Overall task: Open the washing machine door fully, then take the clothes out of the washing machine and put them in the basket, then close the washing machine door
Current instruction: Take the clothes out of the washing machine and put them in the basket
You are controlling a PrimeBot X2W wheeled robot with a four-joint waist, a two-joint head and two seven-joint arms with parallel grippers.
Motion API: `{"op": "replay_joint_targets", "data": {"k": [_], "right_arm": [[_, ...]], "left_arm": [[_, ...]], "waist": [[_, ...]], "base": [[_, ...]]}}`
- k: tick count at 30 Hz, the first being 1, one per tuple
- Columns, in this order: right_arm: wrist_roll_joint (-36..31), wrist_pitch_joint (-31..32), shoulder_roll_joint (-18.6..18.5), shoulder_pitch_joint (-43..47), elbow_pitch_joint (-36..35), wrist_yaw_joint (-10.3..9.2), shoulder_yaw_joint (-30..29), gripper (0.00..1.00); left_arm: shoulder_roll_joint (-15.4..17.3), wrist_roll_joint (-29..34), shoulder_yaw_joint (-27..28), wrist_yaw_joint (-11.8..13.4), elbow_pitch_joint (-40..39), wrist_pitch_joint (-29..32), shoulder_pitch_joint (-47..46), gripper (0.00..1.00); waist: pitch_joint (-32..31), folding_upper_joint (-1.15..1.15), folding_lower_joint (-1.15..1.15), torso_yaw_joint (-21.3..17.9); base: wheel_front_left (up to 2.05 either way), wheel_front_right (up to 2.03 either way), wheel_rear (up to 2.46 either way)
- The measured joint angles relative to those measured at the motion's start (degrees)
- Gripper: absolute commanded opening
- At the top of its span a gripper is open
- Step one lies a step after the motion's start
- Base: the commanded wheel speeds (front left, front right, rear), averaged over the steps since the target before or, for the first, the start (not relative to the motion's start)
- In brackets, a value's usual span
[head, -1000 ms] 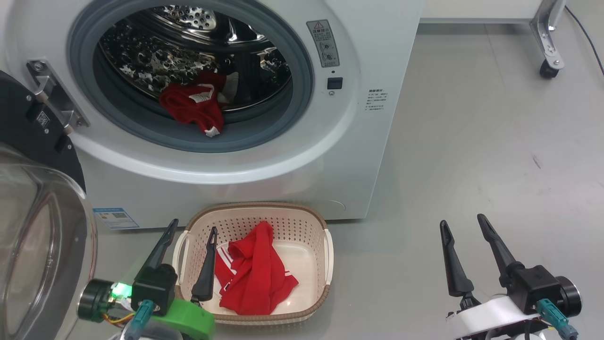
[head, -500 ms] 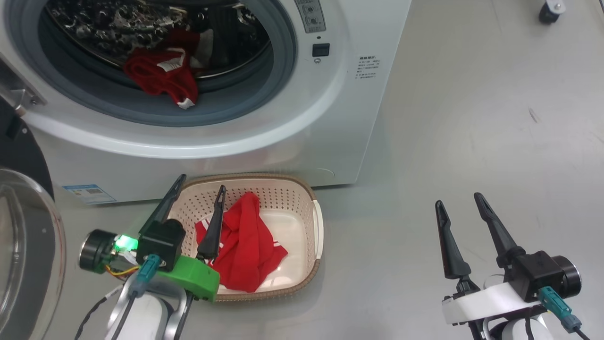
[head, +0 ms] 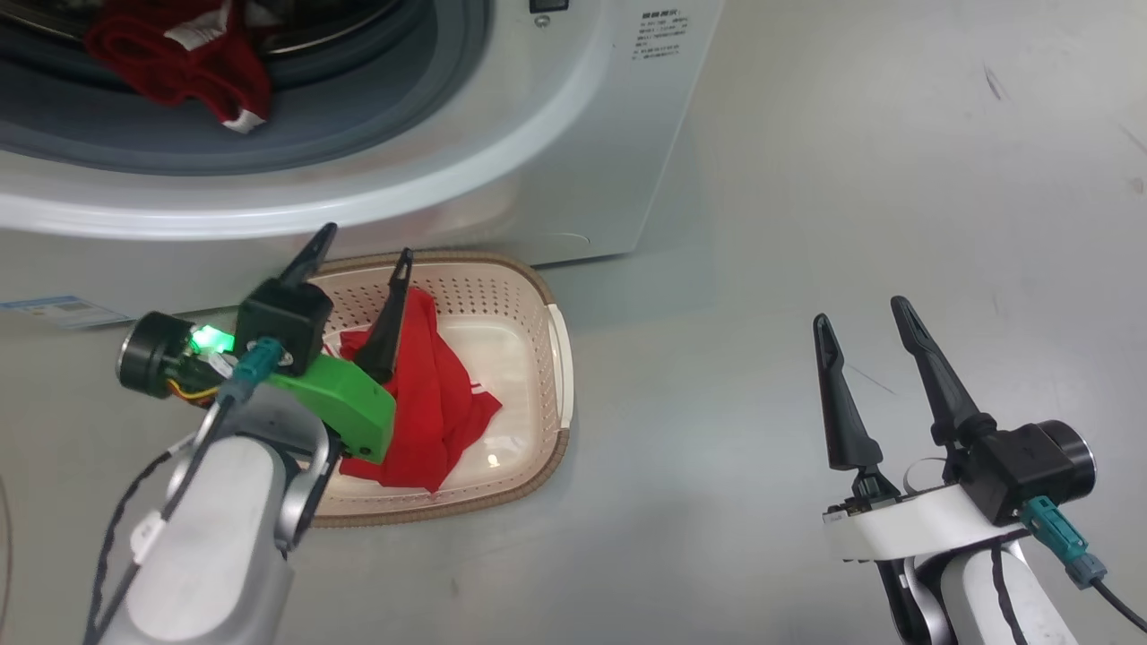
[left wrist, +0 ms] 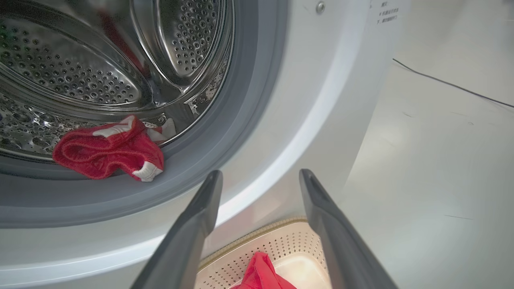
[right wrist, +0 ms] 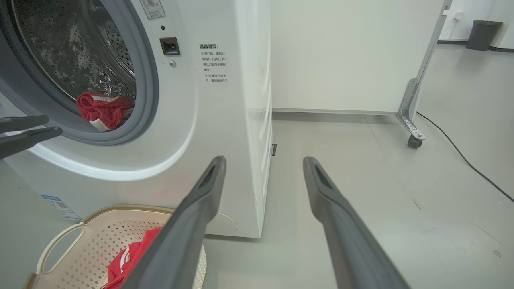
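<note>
My left gripper (head: 366,242) hovers over the basket (head: 534,276), fingers apart and holding nothing; one red garment (head: 430,394) lies inside that basket. A second red bundle (left wrist: 106,150) sits at the front lip of the drum (left wrist: 80,80), against the grey gasket (left wrist: 225,120) of the washing machine (head: 556,116). From the left wrist camera it lies up and left of the fingers, its long side running across the opening (so I'd reach up and in, closing across it). The right gripper (head: 860,311), likewise spread and empty, is well apart over the floor (head: 806,179), so the left arm is nearer.
</note>
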Motion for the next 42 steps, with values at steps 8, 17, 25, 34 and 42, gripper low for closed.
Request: {"op": "replay_joint_targets", "data": {"k": [8,17,25,34,42], "right_arm": [[1.44,-0.03,0.47,-3.42,0.68,0.1,0.69,1.0],[2.66,-0.27,0.75,-6.64,2.42,0.11,1.09,1.0],[3.56,-0.54,0.93,-8.82,3.83,0.16,1.67,1.0],[4.14,-0.55,1.19,-10.35,3.79,0.16,1.8,1.0],[4.72,-0.55,1.26,-10.97,3.8,0.16,1.94,1.0]], "left_arm": [[3.27,-2.02,3.31,-1.69,4.28,7.03,-8.24,1.0],[7.71,-3.02,6.6,-2.36,6.39,13.3,-18.91,1.0],[13.01,-3.01,9.28,-2.64,8.82,18.48,-26.4,1.0],[17.47,-2.99,10.81,-3.16,11.71,23.19,-32.54,1.0],[18.98,-3.07,10.4,-3.76,15.95,27.31,-34.96,1.0]], "waist": [[5.25,0.0,0.0,-3.31],[9.71,0.0,0.0,-6.71],[12.16,0.0,0.0,-8.75],[13.84,0.0,0.0,-10.18],[14.75,0.0,0.0,-11.04]], "base": [[0.0,0.0,0.0],[0.0,0.0,0.0],[0.0,0.0,0.0],[0.0,0.0,0.0],[0.0,0.0,0.0]]}}
